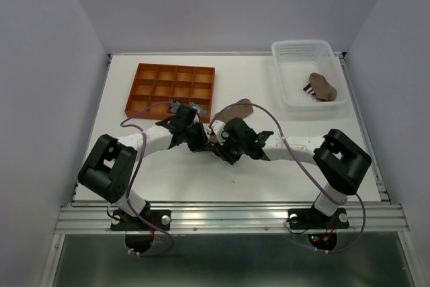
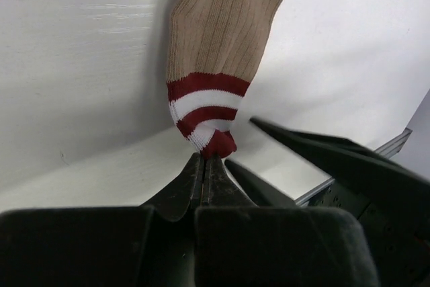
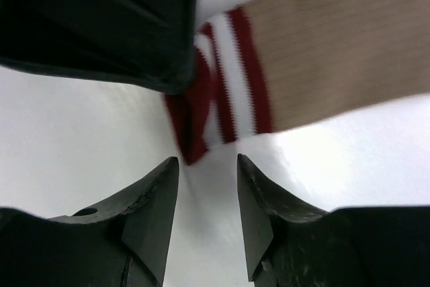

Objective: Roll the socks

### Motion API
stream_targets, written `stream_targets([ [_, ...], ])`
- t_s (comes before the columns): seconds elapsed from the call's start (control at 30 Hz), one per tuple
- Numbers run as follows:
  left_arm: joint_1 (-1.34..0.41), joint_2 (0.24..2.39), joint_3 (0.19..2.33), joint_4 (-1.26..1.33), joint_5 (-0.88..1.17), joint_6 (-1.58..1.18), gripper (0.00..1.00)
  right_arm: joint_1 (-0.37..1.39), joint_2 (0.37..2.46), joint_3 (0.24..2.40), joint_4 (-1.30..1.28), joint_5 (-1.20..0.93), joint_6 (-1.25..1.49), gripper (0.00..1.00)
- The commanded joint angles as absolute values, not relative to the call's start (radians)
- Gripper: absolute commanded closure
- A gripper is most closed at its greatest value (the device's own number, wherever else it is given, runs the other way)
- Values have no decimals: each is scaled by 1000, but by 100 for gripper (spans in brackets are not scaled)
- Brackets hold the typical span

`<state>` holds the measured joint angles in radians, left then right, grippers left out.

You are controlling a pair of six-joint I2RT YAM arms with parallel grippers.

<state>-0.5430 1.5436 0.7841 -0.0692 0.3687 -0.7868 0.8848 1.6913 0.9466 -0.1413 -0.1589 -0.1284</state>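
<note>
Left gripper [image 2: 203,160] pinches the tan sock [image 2: 222,25] by its striped cuff [image 2: 205,109], length trailing away over the table [image 2: 80,65], right gripper [image 3: 208,169] (jaws spread, empty) just short of that cuff.

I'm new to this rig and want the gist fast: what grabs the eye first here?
A tan sock with a red-and-white striped cuff lies in the middle of the table, the cuff pinched in the shut left tool. The right tool stands open just short of that cuff. At the far right, a white basket holds a bundled tan sock.
</note>
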Motion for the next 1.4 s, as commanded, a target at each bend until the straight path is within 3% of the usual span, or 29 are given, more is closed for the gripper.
stream_targets([
  [0.0,-541,1545,838,-90,390,-811,100,933,1643,888,149,98,-204,54],
  [0.13,-540,1545,842,-109,387,-819,100,985,1669,882,191,199,-255,52],
  [0.7,-528,1555,844,-115,393,-825,100,1020,1686,862,206,242,-241,50],
  [1.2,-499,1554,831,-107,403,-859,100,1039,1718,854,256,178,-183,50],
  [1.37,-486,1542,825,-101,410,-874,100,1039,1749,864,282,250,-160,59],
])
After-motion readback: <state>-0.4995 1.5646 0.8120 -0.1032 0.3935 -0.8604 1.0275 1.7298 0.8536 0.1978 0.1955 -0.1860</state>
